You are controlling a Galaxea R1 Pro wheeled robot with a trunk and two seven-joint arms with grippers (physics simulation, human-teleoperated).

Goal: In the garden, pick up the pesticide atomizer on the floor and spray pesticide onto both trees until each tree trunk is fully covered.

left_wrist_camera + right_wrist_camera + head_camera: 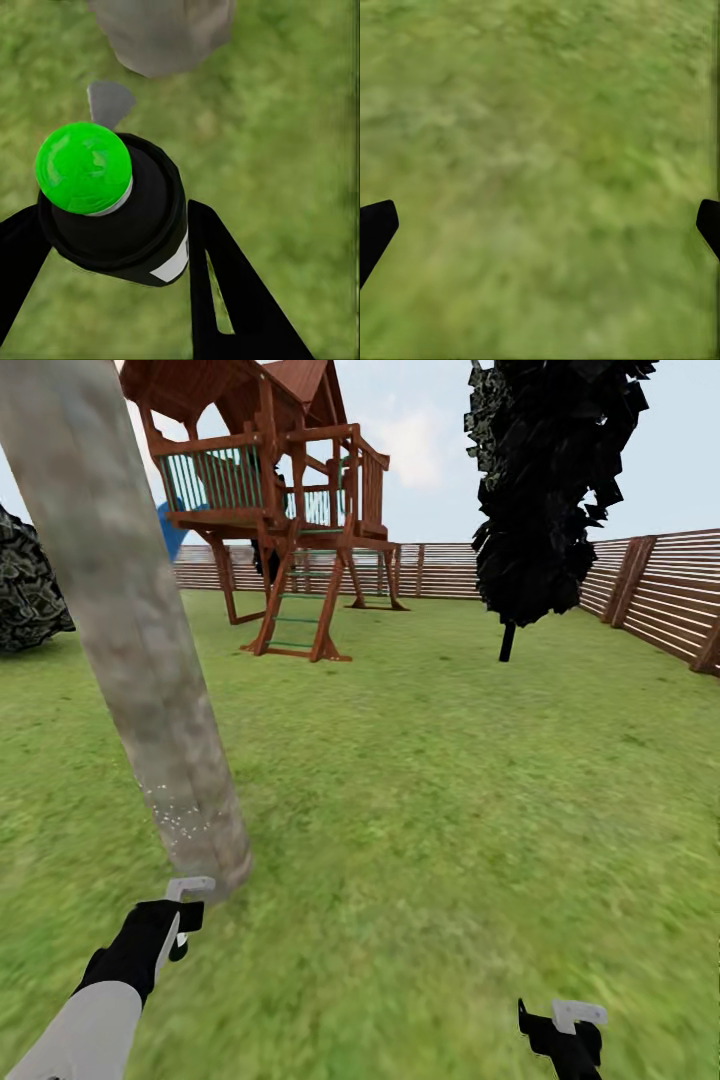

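My left gripper [180, 920] is shut on the pesticide atomizer [120, 217], a small dark bottle with a white band whose round tip shows bright green in the left wrist view. It sits low, just in front of the base of a thick mottled grey-tan tree trunk [130, 640], also seen as the tree trunk [161, 34] just past the bottle. Small white specks dot the trunk low down. My right gripper [565, 1030] hangs open over the grass, right gripper [540, 225] with nothing between its fingers. The paved floor is out of view.
Green lawn [450, 790] stretches all around. A wooden play tower [290, 510] stands at the back, a dark-leaved tree [540, 510] to its right, a slatted fence [650, 590] along the back and right, a dark bush [30, 590] at far left.
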